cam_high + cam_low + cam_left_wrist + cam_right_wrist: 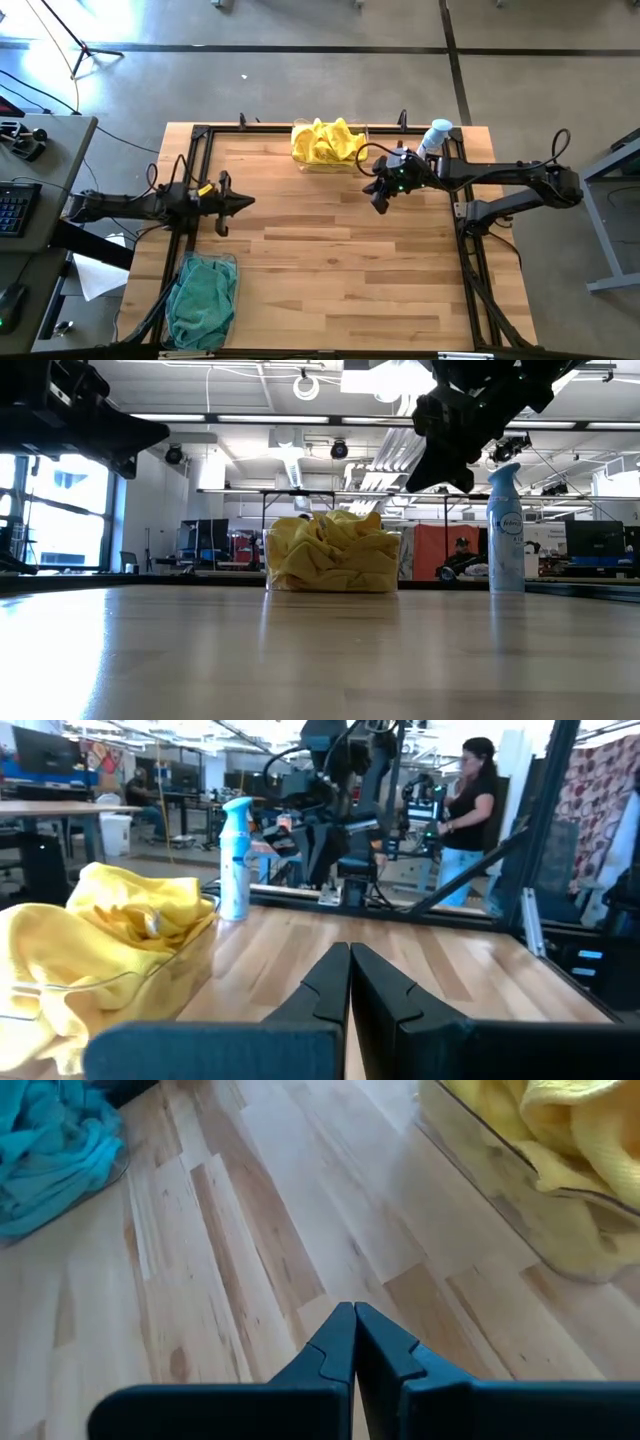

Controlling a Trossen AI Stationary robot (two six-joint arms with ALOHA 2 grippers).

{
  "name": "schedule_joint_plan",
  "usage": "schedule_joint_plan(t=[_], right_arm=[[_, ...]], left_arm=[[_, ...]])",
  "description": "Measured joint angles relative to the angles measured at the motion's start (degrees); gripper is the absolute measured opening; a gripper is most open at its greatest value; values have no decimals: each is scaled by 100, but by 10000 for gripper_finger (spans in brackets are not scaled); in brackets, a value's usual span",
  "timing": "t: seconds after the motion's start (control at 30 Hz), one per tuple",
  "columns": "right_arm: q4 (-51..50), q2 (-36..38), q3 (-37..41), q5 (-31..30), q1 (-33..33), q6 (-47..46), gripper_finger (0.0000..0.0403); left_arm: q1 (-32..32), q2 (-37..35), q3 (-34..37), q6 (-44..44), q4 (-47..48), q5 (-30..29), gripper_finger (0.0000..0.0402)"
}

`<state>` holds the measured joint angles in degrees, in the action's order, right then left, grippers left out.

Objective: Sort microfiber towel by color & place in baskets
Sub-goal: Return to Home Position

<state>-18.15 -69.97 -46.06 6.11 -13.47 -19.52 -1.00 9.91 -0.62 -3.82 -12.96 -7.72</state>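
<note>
Yellow towels (326,141) fill a clear basket (330,163) at the table's far edge; they also show in the low view (330,552) and both wrist views (95,935) (575,1140). Teal towels (203,295) fill a second clear basket (232,262) at the near left corner, also seen in the right wrist view (50,1150). My left gripper (248,202) is shut and empty above the table's left side. My right gripper (380,203) is shut and empty, raised just right of the yellow basket.
A white-and-blue spray bottle (435,136) stands at the far right, beside my right arm; it shows in the low view (506,530). A black frame rail (200,135) runs around the table. A person (470,810) stands in the room beyond.
</note>
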Motion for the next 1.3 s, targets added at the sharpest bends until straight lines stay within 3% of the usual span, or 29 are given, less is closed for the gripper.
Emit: schedule_joint_plan(t=[0.33, 0.9, 1.17, 1.3], right_arm=[[-13, -2, 0, 0, 11, -355, 0], [-85, -4, 0, -166, 55, -320, 0], [-87, -4, 0, -1209, 648, 50, 0], [-105, -4, 0, -1278, 979, 260, 0]], left_arm=[[77, -987, -2, -148, 1118, 302, 0], [77, -782, -11, -347, 1213, 452, 0], [77, -782, -11, -347, 1209, 451, 0], [77, -782, -11, -352, 1208, 452, 0]])
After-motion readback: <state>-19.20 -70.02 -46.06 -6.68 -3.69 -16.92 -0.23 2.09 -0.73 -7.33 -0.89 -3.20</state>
